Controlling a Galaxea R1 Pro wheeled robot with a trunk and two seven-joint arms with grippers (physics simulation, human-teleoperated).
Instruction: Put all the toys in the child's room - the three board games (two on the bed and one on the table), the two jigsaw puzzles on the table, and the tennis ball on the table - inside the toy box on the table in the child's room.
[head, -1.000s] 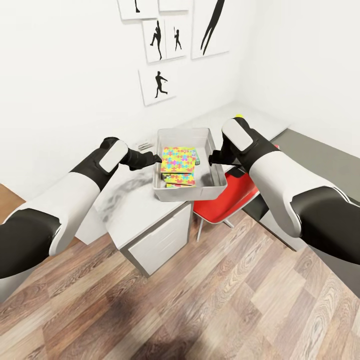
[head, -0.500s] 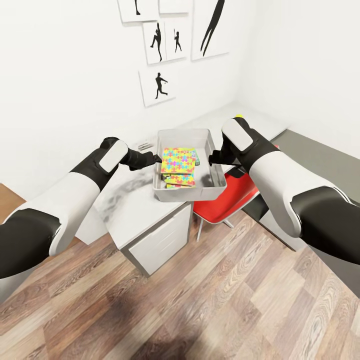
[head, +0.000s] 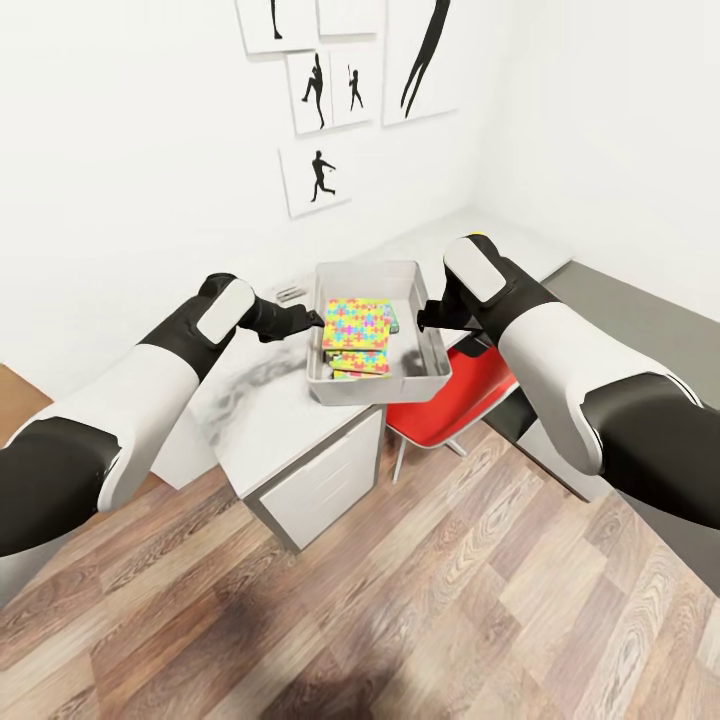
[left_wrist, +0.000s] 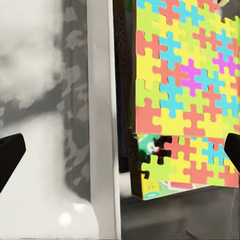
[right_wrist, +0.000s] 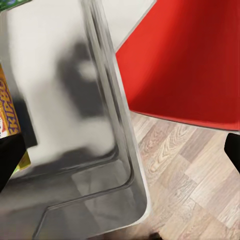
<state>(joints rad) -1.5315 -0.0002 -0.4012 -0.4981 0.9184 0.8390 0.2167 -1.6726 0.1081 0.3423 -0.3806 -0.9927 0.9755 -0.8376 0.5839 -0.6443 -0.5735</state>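
Observation:
The light grey toy box (head: 375, 384) stands at the table's (head: 255, 420) near end. Inside lie two jigsaw puzzles, one (head: 357, 322) over the other (head: 360, 362), with printed board games beneath. The left wrist view shows the upper puzzle (left_wrist: 185, 80) over a green-printed box (left_wrist: 155, 186). My left gripper (head: 312, 319) is open, its fingertips (left_wrist: 10, 160) wide apart astride the box's left wall (left_wrist: 102, 100). My right gripper (head: 425, 315) is open astride the right wall (right_wrist: 117, 125), a Skip-Bo box (right_wrist: 7, 115) beside it. A yellow tennis ball (head: 478, 234) peeks out behind my right wrist.
A red chair (head: 450, 395) stands tucked under the table right of the box. A white drawer cabinet (head: 320, 480) sits below the box. A dark grey bed (head: 640, 320) runs along the right wall. Wood floor (head: 420, 600) lies in front.
The whole picture has shifted very slightly. Both arms and the toy box keep the same relation to each other.

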